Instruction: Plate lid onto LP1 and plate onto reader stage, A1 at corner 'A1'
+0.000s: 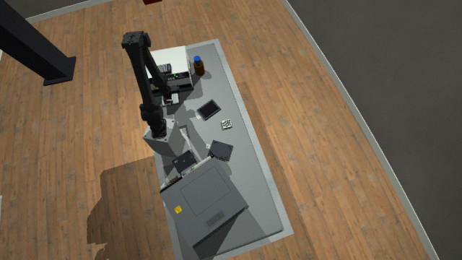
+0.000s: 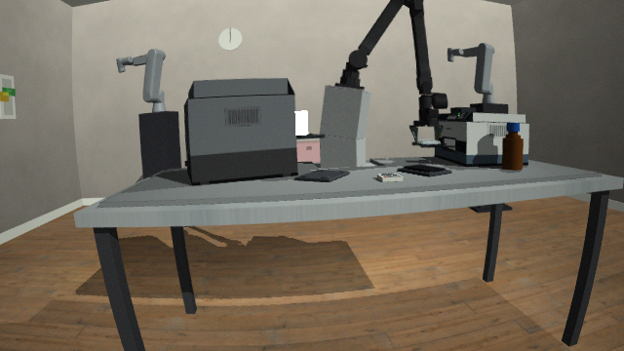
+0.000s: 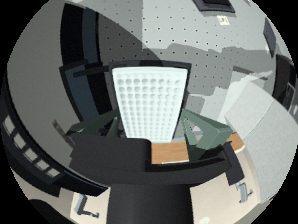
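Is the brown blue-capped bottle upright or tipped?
Upright: the brown blue-capped bottle stands on its base beside the white dispenser, cap on top.

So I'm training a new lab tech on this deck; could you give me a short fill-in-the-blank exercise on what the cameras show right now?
1. The gripper hangs over the plate with its fingers ____.
2. The brown bottle beside the dispenser has a ____ cap.
3. The plate sits on the stage of the ____.
4. On the wall above the reader hangs a round ____.

Missing words: open; blue; dispenser; clock
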### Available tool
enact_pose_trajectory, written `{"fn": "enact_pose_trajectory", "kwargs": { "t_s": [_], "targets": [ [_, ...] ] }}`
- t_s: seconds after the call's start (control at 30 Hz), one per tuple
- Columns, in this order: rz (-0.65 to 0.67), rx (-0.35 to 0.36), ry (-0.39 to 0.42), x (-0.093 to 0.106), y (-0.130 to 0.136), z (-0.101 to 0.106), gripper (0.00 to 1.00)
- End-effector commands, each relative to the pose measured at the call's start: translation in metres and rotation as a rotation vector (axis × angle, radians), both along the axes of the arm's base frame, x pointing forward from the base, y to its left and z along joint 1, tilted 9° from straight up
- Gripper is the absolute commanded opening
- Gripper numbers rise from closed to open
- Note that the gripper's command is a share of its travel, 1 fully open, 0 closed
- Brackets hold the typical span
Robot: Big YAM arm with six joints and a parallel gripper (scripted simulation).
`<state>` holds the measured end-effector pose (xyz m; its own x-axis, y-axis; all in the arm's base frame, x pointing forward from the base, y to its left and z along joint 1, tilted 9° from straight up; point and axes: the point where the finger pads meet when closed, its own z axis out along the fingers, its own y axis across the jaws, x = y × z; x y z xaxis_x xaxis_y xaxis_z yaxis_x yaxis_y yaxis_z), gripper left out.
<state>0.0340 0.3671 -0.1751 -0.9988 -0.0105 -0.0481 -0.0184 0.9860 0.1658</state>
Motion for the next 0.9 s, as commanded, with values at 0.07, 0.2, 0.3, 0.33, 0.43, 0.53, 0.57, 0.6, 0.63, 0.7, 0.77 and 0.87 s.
{"fn": "enact_pose_trajectory", "kwargs": {
  "t_s": [0.07, 0.2, 0.3, 0.33, 0.43, 0.53, 0.57, 0.6, 0.63, 0.7, 0.77, 0.87],
  "targets": [
    [0.002, 0.150, -0.012, 0.008, 0.070, 0.027, 1.00],
    [0.002, 0.162, -0.013, 0.008, 0.074, 0.029, 1.00],
    [0.002, 0.168, -0.014, 0.008, 0.077, 0.031, 1.00],
    [0.002, 0.168, -0.014, 0.008, 0.077, 0.031, 1.00],
    [0.002, 0.174, -0.014, 0.008, 0.079, 0.032, 1.00],
    [0.003, 0.146, -0.013, 0.007, 0.065, 0.023, 1.00],
    [0.003, 0.139, -0.012, 0.007, 0.062, 0.020, 1.00],
    [0.003, 0.132, -0.012, 0.007, 0.059, 0.018, 1.00],
    [0.003, 0.125, -0.011, 0.007, 0.055, 0.016, 1.00],
    [0.003, 0.112, -0.010, 0.006, 0.049, 0.012, 1.00],
    [0.003, 0.106, -0.010, 0.006, 0.045, 0.011, 1.00],
    [0.004, 0.100, -0.009, 0.005, 0.041, 0.010, 1.00]
  ]
}}
